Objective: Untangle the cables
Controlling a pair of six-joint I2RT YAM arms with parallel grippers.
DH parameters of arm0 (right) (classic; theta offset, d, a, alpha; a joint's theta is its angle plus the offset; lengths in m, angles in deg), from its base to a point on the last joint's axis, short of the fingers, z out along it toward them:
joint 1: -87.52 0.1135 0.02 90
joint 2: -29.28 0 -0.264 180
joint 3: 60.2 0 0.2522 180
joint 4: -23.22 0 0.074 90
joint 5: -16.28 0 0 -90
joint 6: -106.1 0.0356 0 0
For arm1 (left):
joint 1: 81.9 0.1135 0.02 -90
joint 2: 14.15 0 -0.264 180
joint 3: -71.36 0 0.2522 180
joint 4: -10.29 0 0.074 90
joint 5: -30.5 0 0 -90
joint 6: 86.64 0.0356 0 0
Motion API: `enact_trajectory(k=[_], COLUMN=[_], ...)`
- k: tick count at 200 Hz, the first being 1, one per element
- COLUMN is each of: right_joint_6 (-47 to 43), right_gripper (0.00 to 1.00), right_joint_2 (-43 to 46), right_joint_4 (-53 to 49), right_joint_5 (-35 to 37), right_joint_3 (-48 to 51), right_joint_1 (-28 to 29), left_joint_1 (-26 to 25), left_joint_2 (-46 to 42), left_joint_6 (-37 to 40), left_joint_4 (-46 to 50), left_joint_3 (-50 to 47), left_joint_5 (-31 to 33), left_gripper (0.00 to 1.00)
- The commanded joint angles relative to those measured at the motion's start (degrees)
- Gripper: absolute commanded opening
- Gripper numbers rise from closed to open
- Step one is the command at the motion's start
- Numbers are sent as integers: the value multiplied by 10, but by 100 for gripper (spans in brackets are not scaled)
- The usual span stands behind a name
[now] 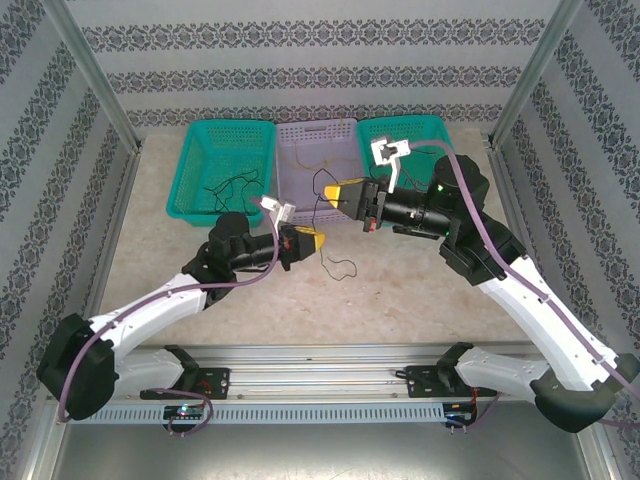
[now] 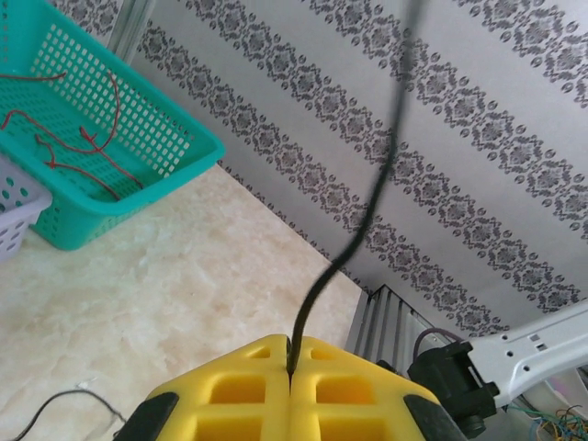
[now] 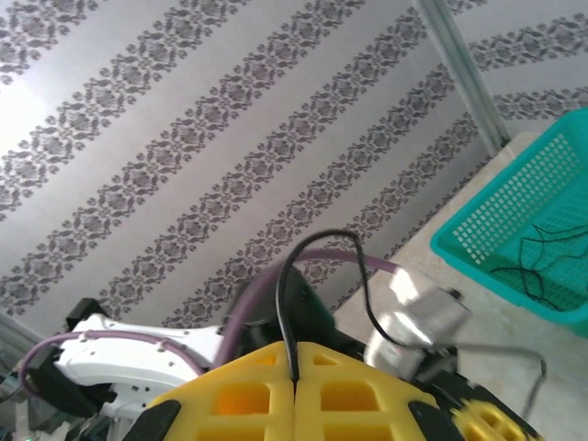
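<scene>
Yellow fingers (image 2: pixel 234 386); black cable (image 2: pixel 367 220); red cables (image 2: pixel 83 138) in teal lattice basket (image 2: pixel 156 129), upper left; lavender basket (image 2: pixel 11 197), left edge; beige marbled tabletop (image 2: pixel 184 303); grey damask-striped wall (image 2: pixel 478 119).

bright, even light | soft shadows | glare top-left, right wrist view

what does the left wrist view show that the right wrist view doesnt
Left wrist: the right teal basket holding red cables, beside a pale basket corner. Right wrist: the left teal basket holding black cables, plus the left arm. Both: patterned wallpaper, and a yellow pincer shut on a thin black cable: left pincer, right pincer.
</scene>
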Motion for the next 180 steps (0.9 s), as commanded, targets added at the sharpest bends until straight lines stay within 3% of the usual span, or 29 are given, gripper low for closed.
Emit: enact_trajectory(k=[1, 35, 55, 108, 170, 180], right_joint_6=[-9, -26, -44, -63, -64, -60], right_gripper=[13, 35, 50, 69, 82, 89], right_joint_2=[30, 89, 116, 175, 248, 257], right_joint_4=[2, -9, -18, -31, -28, -26], right_joint_5=[48, 133, 148, 177, 188, 192], right_joint_3=[35, 108, 145, 245, 336, 348], right_joint_1=[-16, -49, -77, -143, -201, -205], left_joint_1=[-2, -2, -1, 8, 76, 84], left_joint_2=[-43, -79, -86, -84, -61, -54], left_joint_6=[16, 27, 28, 121, 170, 175], left_joint_4=[59, 159, 212, 417, 510, 521], left_joint_3=[42, 83, 115, 272, 418, 440], left_joint_5=[4, 18, 34, 118, 137, 137], left_gripper=[0, 0, 0, 0, 0, 0])
